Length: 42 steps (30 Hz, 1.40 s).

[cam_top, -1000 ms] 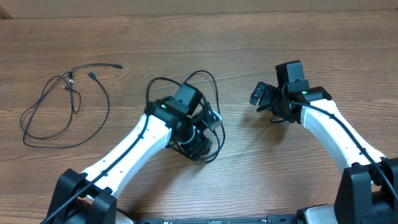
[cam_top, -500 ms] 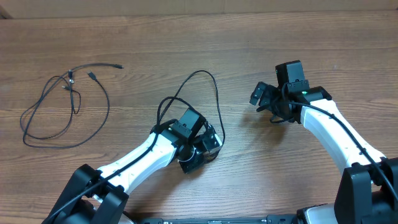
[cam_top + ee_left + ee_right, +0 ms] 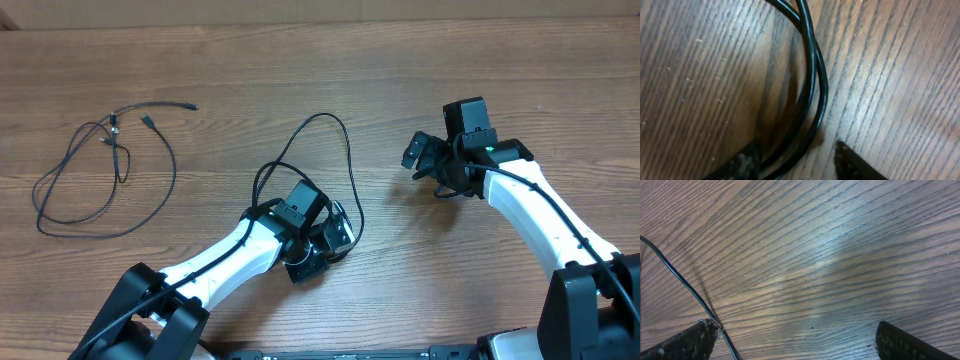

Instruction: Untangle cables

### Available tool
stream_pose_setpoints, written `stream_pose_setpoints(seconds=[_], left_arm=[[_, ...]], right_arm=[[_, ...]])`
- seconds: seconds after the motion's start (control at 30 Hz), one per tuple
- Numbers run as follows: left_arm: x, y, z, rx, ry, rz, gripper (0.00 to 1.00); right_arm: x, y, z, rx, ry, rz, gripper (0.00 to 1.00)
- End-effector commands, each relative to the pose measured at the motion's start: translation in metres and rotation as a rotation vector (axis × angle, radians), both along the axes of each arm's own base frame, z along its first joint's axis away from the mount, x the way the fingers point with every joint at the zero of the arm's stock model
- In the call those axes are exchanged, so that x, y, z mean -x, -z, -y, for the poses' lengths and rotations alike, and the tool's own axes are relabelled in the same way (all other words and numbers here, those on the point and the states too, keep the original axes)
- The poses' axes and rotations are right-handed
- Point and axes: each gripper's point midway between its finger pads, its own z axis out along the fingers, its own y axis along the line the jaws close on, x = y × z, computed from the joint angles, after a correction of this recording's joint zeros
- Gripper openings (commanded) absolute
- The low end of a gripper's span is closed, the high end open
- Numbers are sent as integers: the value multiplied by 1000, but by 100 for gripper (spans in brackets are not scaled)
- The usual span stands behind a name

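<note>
Left hand (image 3: 325,240) low on surface (image 3: 300,60), near centre, part open. Two strands of looped cable (image 3: 812,75) pass between its fingers, not pinched; loop reaches toward 12 o'clock. Second cable (image 3: 174,170) lies loose at 10 o'clock. Right hand (image 3: 425,160) at 2 o'clock, wide open, empty.

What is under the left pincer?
Two black cable strands lie on the wooden table, passing through the open left pincer. From overhead, the left arm hides where the cable loop runs beneath it.
</note>
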Motion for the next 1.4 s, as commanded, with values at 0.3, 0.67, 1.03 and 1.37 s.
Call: stream_pose_setpoints(seconds=[0.3,0.67,1.03,1.37], left_arm=[[2,12,1,29,21,30,99],[7,17,-2,23,73,38,67],[6,26,-3,17,67,42,36],[-15,5,7,36,4,93,4]], right_arm=[[-2,-2,0,9,-3,13,100],[-2,-2,0,9,-3,13,100],[-2,-2,0,9,-3,13,100],[-2,-2,0,9,-3,13,100]])
